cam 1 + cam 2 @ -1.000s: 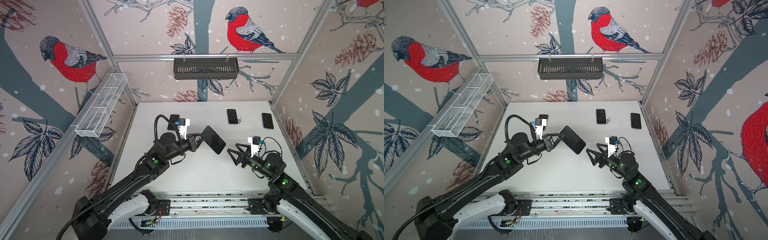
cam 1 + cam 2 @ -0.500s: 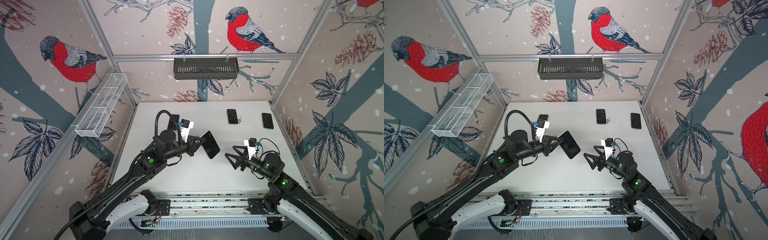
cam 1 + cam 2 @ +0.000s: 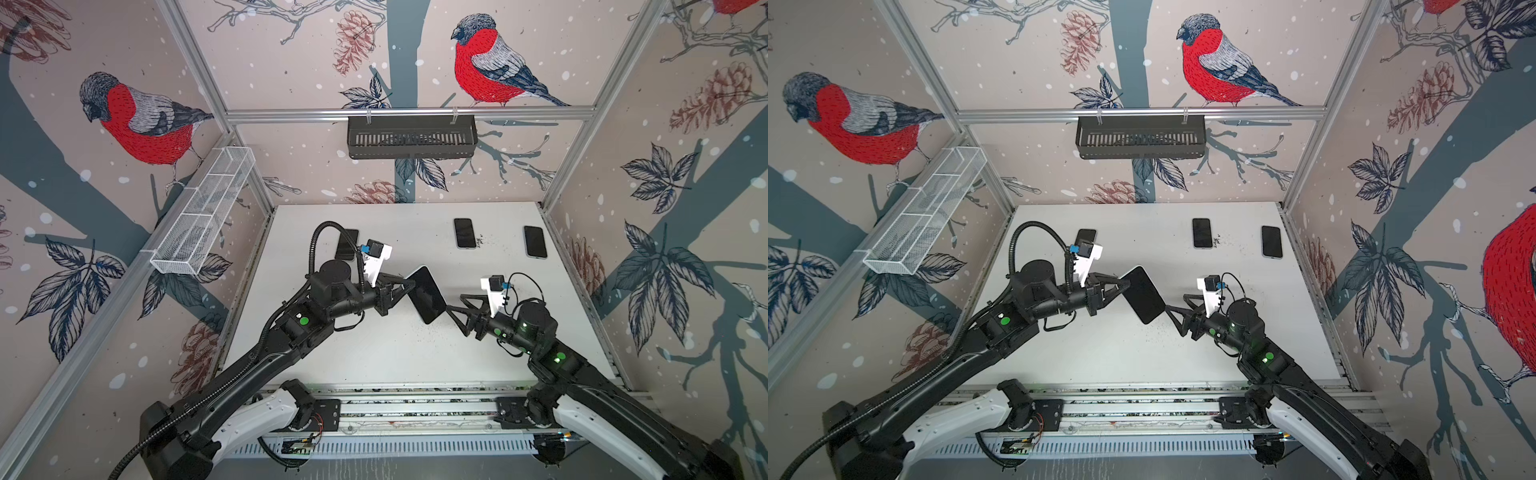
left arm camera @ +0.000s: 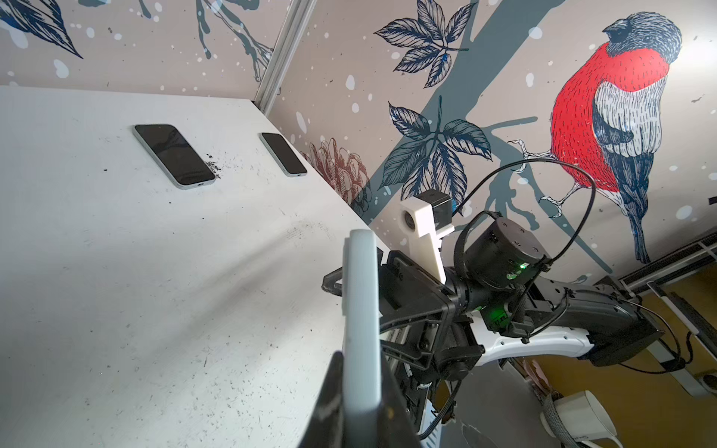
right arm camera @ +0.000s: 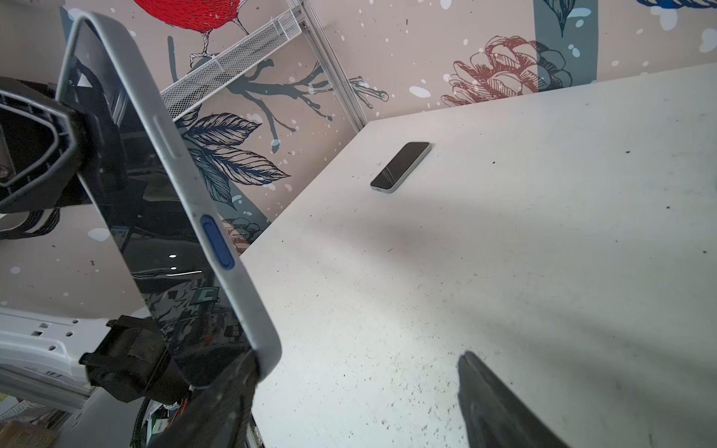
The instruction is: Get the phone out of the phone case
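Observation:
A phone (image 3: 426,295) (image 3: 1144,295) with a dark screen (image 5: 155,232) sits in a pale grey-blue phone case (image 5: 217,240) (image 4: 361,310). It is held tilted in the air over the table's middle. My left gripper (image 3: 409,284) (image 3: 1125,286) (image 4: 361,388) is shut on one end of the cased phone, a finger on each face. My right gripper (image 3: 457,305) (image 3: 1177,305) (image 5: 357,358) is open at the opposite end. One of its fingers (image 5: 232,384) lies against the case's lower corner; the other finger (image 5: 489,391) stands well apart from it.
Three more phones lie flat along the back of the white table (image 3: 374,353): back left (image 3: 347,244), back middle (image 3: 464,232), back right (image 3: 535,242). A black basket (image 3: 411,137) hangs on the rear wall and a white mesh basket (image 3: 203,216) on the left wall.
My left arm has shifted the cased phone and turned it toward the right arm. My right gripper has moved left up to the phone's lower corner, its jaws slightly narrower.

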You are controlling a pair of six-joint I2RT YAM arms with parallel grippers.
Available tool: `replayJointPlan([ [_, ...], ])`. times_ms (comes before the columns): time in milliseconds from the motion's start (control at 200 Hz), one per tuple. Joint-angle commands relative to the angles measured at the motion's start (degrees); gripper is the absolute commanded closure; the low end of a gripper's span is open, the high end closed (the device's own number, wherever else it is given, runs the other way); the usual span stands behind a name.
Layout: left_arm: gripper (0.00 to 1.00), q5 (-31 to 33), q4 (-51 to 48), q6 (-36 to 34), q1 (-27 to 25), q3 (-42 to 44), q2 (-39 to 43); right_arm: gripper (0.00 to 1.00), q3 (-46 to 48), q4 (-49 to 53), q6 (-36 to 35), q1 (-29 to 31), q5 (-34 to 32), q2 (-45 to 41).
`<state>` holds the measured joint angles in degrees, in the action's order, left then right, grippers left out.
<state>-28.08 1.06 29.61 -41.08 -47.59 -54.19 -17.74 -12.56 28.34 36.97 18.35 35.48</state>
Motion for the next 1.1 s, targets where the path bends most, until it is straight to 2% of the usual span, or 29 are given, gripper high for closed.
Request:
replayJointPlan([
  [0,1.00,-2.6,6.2,-0.1,0.0,0.3,0.4,0.20,0.3,-2.8,0.2,-0.4,0.5,0.0],
  [520,1.00,-5.2,8.8,0.9,0.0,1.6,1.3,0.24,2.3,-5.5,1.1,-2.1,0.4,3.6],
  [1096,1.00,-7.4,13.1,2.9,0.0,4.1,1.6,0.24,2.7,-10.5,1.4,-3.5,-1.8,13.4],
])
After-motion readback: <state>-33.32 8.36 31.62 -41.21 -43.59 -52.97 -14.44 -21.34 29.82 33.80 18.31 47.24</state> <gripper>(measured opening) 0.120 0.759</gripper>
